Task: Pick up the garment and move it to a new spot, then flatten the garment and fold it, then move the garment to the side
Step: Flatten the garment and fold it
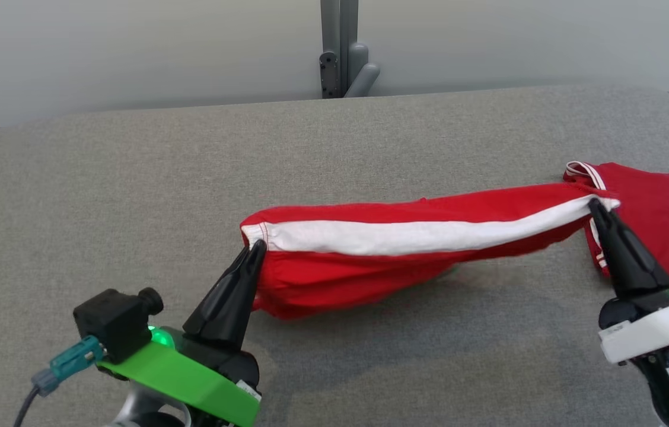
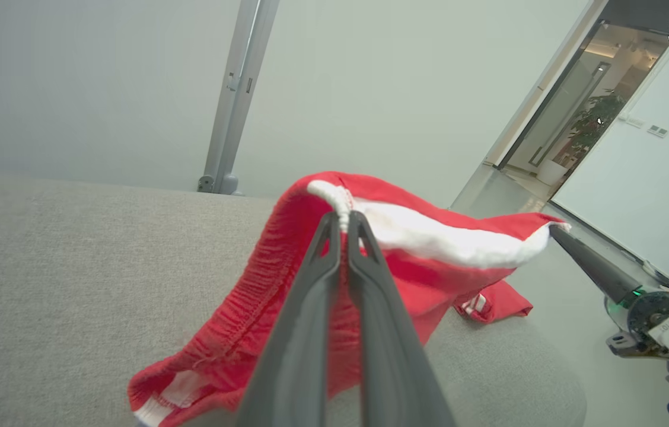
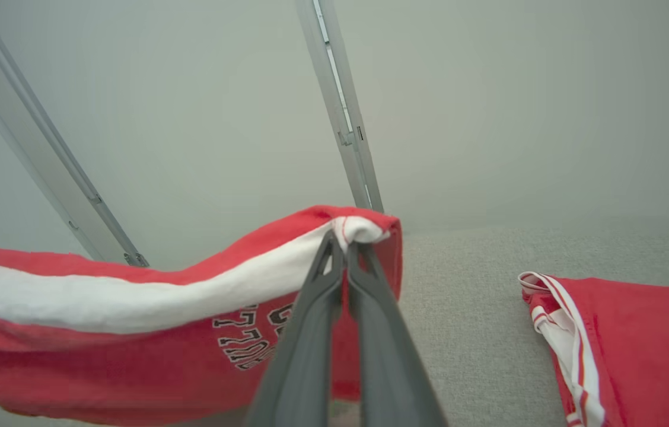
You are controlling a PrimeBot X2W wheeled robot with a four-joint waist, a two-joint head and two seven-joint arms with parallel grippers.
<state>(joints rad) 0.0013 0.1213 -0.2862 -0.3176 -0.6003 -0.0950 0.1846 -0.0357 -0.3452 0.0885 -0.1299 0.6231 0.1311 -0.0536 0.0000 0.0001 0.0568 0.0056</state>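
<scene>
The garment (image 1: 405, 237) is red with a broad white side stripe, stretched out between my two grippers above the grey padded table (image 1: 133, 178). My left gripper (image 1: 256, 246) is shut on its gathered end at the left; the left wrist view shows the pinched garment (image 2: 370, 237) at my left gripper (image 2: 341, 216). My right gripper (image 1: 594, 204) is shut on the other end at the right. In the right wrist view the garment (image 3: 133, 320) carries dark printed lettering, gripped by my right gripper (image 3: 343, 237). The garment's middle sags toward the table.
More red cloth with white trim (image 1: 660, 213) lies flat on the table at the right edge, behind my right gripper. A grey metal post (image 1: 340, 47) stands behind the table's far edge against a pale wall.
</scene>
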